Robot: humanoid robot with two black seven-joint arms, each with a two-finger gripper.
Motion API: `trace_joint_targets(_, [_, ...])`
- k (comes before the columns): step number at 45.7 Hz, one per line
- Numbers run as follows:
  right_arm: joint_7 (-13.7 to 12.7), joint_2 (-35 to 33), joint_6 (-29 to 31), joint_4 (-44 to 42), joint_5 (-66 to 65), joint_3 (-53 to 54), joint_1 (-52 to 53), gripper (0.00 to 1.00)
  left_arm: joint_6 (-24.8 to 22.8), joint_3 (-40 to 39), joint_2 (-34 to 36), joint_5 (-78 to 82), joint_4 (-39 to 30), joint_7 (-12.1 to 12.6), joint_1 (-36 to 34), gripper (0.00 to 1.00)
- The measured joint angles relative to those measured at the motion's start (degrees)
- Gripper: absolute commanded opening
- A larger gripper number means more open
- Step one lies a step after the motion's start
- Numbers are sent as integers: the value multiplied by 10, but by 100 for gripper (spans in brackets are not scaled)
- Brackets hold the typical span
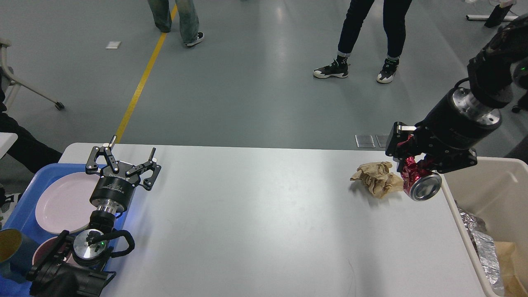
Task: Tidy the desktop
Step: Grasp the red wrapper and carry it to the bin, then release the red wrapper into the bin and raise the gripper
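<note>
The white desktop (255,222) fills the middle of the head view. My right gripper (408,167) is shut on a crushed red drink can (418,181) and holds it well above the desktop's right end, its silver base facing me. A crumpled brown paper ball (377,178) lies on the desktop just left of the can, well below it. My left gripper (123,154) is open and empty at the desktop's far left, above the edge of the blue tray (18,214).
The blue tray holds a pink plate (62,206), a second pink dish (45,251) and a dark cup (12,249). A beige bin (495,185) at the right holds foil and brown paper. Two people stand on the floor beyond the table.
</note>
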Motion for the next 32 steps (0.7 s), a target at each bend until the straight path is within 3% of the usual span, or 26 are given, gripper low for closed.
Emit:
trace_joint_targets(15, [0, -75, -49, -53, -12, -90, -55, 0, 0, 0, 0, 0, 0, 0, 0, 97])
trace_joint_targets(25, [-6, -197, -59, -206, -33, -92, -191, 0, 0, 0, 0, 0, 0, 0, 0, 97])
trace_joint_targets(32, [-6, -261, -62, -337, -33, -21, -343, 0, 0, 0, 0, 0, 0, 0, 0, 97])
